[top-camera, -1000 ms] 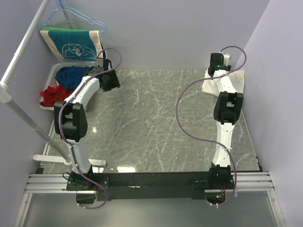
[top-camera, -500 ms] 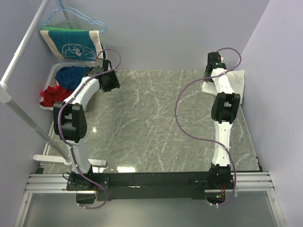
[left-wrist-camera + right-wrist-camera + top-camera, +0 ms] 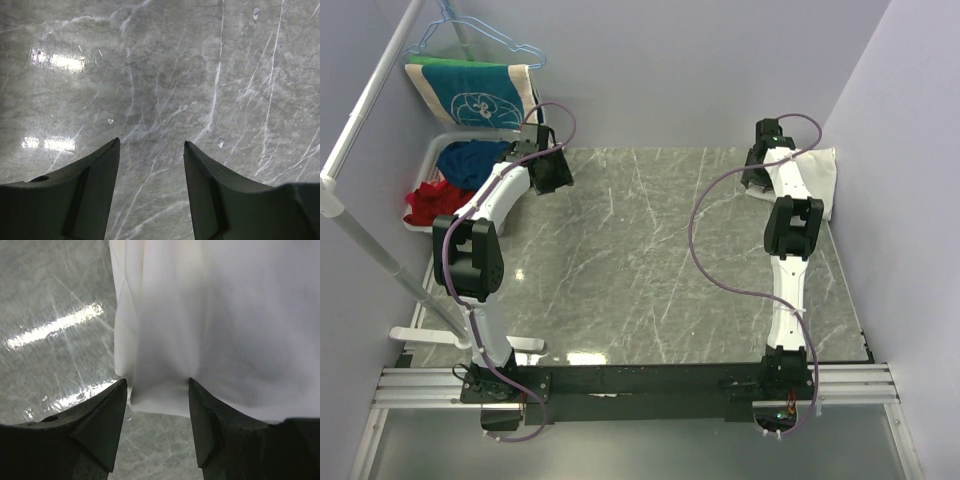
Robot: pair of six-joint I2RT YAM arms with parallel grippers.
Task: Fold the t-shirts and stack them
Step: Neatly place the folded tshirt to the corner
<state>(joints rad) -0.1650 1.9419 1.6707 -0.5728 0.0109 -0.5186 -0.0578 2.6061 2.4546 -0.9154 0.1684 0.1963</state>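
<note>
Right pincer (image 3: 157, 381) gapes over white t-shirt (image 3: 210, 315); left pincer (image 3: 151, 141) gapes above table (image 3: 160, 60).

The left arm (image 3: 495, 190) and the right arm (image 3: 788, 300) are made of smooth white link shells joined by blocky black joint housings (image 3: 470, 258), each on a black base (image 3: 490, 385). A thin purple cable (image 3: 705, 250) runs in loose loops along each arm. The left gripper (image 3: 151, 142) and right gripper (image 3: 157, 381) each carry two matte dark grey fingers (image 3: 90, 190) tapering to blunt wedge tips.
</note>
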